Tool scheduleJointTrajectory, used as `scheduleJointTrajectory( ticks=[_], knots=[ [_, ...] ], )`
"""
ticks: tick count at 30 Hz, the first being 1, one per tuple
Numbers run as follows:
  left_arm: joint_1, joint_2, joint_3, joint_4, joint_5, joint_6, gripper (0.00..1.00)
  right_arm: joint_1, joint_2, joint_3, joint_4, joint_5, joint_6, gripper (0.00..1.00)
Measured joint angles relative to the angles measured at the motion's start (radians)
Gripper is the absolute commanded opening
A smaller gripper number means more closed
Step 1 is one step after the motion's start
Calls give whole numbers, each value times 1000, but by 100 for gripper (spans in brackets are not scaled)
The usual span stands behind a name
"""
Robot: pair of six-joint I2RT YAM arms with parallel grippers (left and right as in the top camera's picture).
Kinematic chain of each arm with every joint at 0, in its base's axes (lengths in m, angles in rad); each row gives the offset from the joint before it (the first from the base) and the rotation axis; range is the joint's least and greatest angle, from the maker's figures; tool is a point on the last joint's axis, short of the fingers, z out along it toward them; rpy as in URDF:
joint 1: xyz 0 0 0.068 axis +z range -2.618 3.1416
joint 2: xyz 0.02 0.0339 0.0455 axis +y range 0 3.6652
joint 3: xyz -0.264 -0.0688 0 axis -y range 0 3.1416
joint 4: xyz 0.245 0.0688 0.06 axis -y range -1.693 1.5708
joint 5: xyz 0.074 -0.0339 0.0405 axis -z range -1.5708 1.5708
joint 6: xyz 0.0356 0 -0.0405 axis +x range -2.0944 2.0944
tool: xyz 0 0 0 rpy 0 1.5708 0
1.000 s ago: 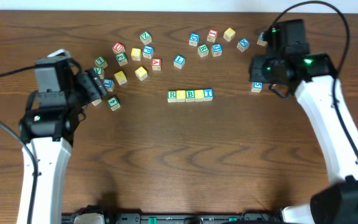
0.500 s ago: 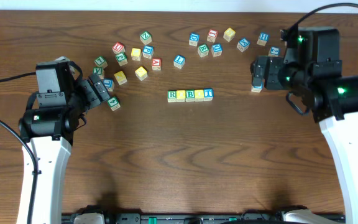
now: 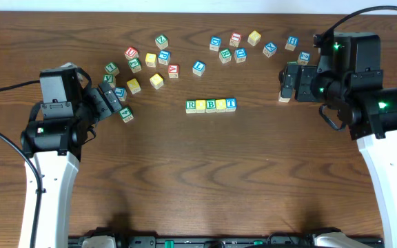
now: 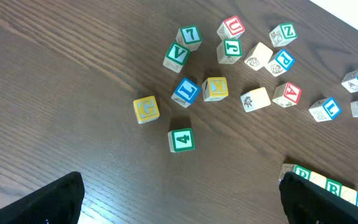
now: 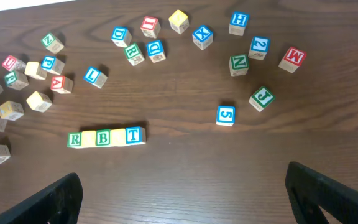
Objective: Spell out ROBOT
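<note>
The ROBOT row [image 3: 211,105] lies in the middle of the table: green R [image 5: 74,139], a yellow cube [image 5: 89,138], green B [image 5: 104,137], another yellow cube [image 5: 118,136] and blue T [image 5: 134,135], all touching side to side. My left gripper [image 3: 109,100] hovers open well to the left of the row, among loose cubes. In the left wrist view the row [image 4: 333,186] shows at the lower right, partly behind one finger. My right gripper [image 3: 288,81] stands open to the right of the row, with nothing between its fingers.
Loose letter cubes are scattered at the back left [image 3: 133,65] and back right [image 3: 236,45]. A blue 5 cube [image 5: 225,115] sits far below the right gripper. A green 4 cube [image 4: 181,139] and a yellow G cube [image 4: 146,109] lie ahead of the left gripper.
The right arm's wrist has swung out to the right and its jaws have opened wide. The left arm has shifted only slightly. The row has not moved.
</note>
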Motion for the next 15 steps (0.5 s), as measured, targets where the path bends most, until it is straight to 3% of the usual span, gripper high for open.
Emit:
scheduleJointTrajectory(
  ticks=[15],
  knots=[
    [0, 0, 0, 0, 0, 0, 99, 0, 0, 0, 9, -5, 42, 99]
  ],
)
